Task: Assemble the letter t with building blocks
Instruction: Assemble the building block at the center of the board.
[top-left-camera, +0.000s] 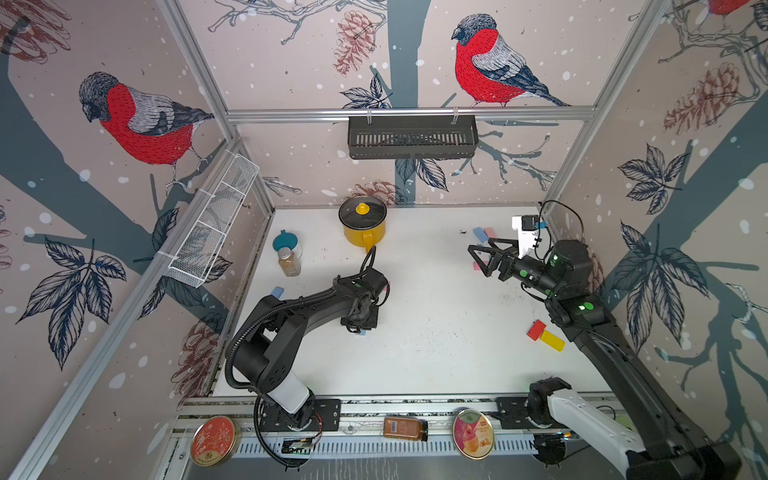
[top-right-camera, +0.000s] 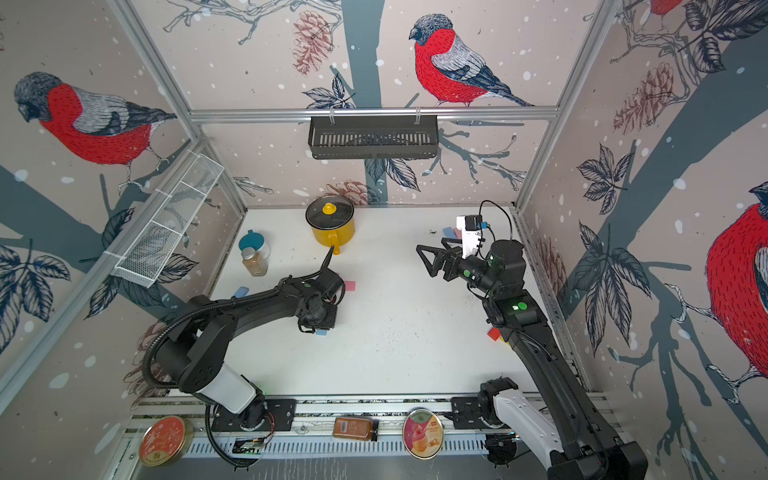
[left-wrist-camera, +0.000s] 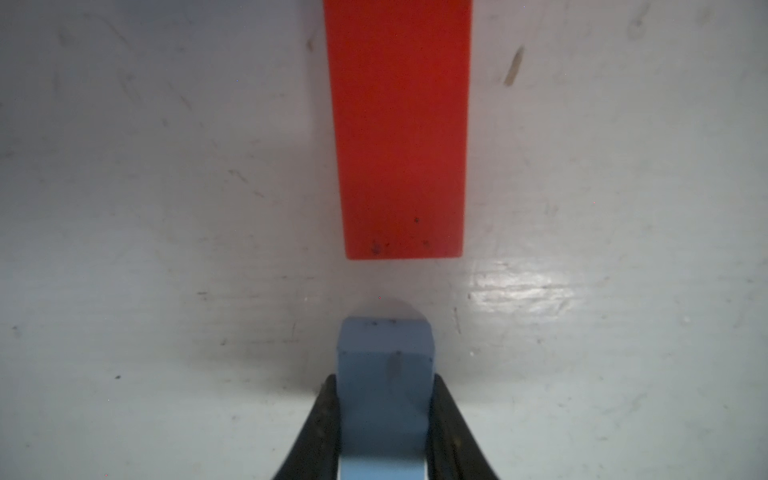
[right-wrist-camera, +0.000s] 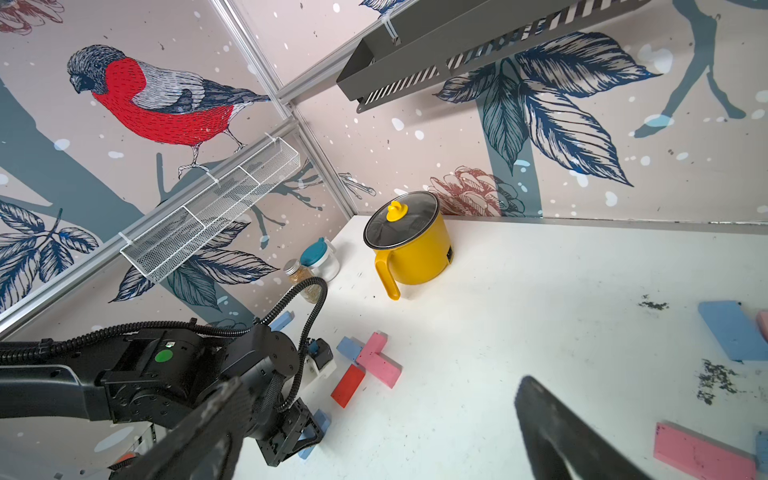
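My left gripper (left-wrist-camera: 384, 384) points down at the table and is shut on a light blue block (left-wrist-camera: 384, 365). Its end hangs just short of a red block (left-wrist-camera: 401, 124) lying flat. In the right wrist view that red block (right-wrist-camera: 348, 385) meets two crossed pink blocks (right-wrist-camera: 380, 368) and a blue block (right-wrist-camera: 345, 347). In both top views the left arm covers this group; only a pink end (top-right-camera: 350, 285) shows beside the left gripper (top-left-camera: 359, 328). My right gripper (top-left-camera: 478, 262) hovers open and empty at the right, above a pink block (right-wrist-camera: 702, 455).
A yellow pot (top-left-camera: 363, 224) and two jars (top-left-camera: 287, 254) stand at the back left. Loose blocks lie around: blue (top-left-camera: 480, 234) and pink (top-left-camera: 491, 232) at the back right, red (top-left-camera: 536, 329) and yellow (top-left-camera: 552, 340) by the right arm, blue (top-left-camera: 277, 291) at the left edge.
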